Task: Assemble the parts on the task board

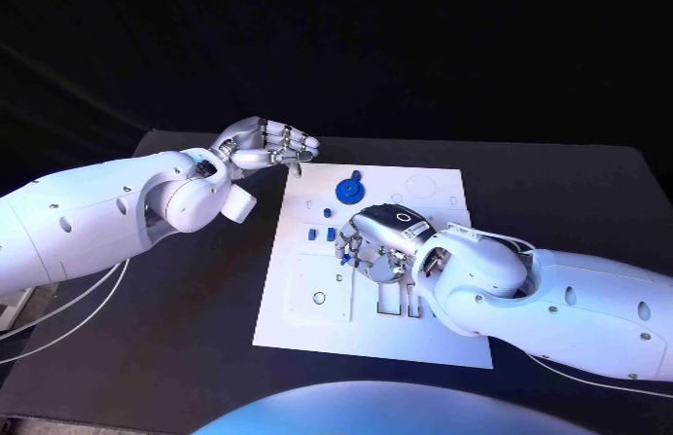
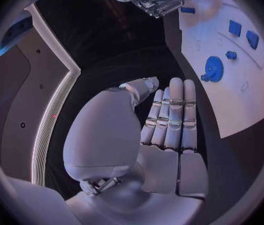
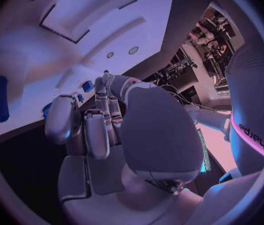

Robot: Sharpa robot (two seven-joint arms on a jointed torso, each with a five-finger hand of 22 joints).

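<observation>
Right hand [image 1: 381,243] hovered over task board [image 1: 435,333], frame centre, holding a small blue part at its fingertips; left hand [image 1: 266,146] empty, fingers together.

Light falls from above onto the white task board [image 1: 368,289], which glares brightly against the dim black worktop [image 1: 183,357]. A violet tint covers the wrist views. Both wrist views bend straight edges and blur toward their rims.

matt white task board [image 1: 323,308], matt black table [image 1: 183,357], glossy blue plastic parts [image 1: 346,193].
</observation>
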